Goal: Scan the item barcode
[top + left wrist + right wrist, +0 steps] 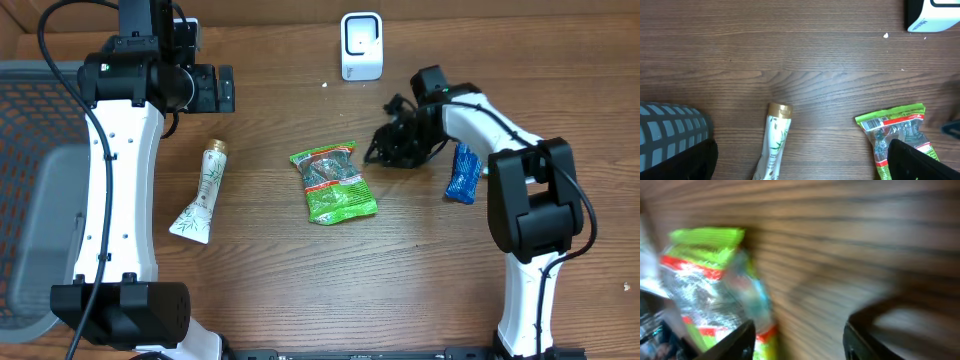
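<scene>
Wood-grain table [300, 270] bears all items. Right gripper [797, 335]: jaws parted, nothing between them; crinkled green plastic snack packet [705, 280] lies flat just left of them. Left gripper [222, 88]: jaws spread wide, empty; white gold-capped tube [775, 145] lies on the table under them.

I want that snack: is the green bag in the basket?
No, the green bag lies on the wooden table, far from the basket.
</scene>
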Robot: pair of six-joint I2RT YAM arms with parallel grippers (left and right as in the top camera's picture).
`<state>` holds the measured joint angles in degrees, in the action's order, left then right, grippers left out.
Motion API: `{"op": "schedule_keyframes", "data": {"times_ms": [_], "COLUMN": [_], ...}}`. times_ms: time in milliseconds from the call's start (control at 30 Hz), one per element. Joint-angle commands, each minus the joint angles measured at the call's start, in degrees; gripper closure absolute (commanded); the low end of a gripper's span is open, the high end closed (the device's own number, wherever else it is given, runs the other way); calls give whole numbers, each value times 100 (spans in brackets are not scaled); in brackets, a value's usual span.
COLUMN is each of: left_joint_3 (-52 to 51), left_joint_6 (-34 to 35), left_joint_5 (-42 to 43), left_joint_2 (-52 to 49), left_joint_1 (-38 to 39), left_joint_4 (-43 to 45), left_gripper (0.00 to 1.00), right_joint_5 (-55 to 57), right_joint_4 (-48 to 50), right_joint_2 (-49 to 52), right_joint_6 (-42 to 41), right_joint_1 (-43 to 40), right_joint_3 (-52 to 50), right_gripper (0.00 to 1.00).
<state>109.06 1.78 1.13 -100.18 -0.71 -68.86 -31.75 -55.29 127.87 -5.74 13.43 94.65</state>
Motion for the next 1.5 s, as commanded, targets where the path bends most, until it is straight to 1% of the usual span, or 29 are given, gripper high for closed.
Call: {"op": "schedule_keyframes", "data": {"times_ms": [0,33,67,100,167,333,433,500,600,900,1200,1333,1467], "left_joint_3": [-15,-15,-15,-15,-15,-15,-15,-15,-15,-15,-15,-15,-15], "left_joint_6": [101,101,101,101,103,101,101,101,101,103,101,101,101], "left_joint_5": [37,37,37,37,37,39,37,39,39,37,39,37,37], "left_joint_2": [11,11,11,11,11,11,11,11,11,11,11,11,11], "left_joint_1": [37,37,37,37,37,37,37,37,37,37,37,37,37], "left_joint_4": [7,7,7,7,7,7,7,7,7,7,7,7,7], "left_gripper": [0,0,0,0,0,0,0,0,0,0,0,1,0], "right_joint_5": [898,850,785,697,520,509,448,361,297,280,-188,-511,-546], "right_joint_4": [-472,-654,-793,-863,-822,-496,-74,59,214,680,1069,1139,1191], "right_joint_2": [-437,-490,-525,-553,-564,-380,-343,-343,-343,-339,-334,-334,-332], "right_joint_6": [236,313,323,341,459,739,750,750,750,745,726,730,728], "right_joint_1": [-50,-50,-26,11,92,382,599,675,758,999,1003,1010,1014], "right_joint_3": [706,872,1014,1119,1156,957,520,354,173,-197,-549,-557,-557], "right_gripper": [39,36,28,20,0,0,0,5,8,8,8,7,7]}}
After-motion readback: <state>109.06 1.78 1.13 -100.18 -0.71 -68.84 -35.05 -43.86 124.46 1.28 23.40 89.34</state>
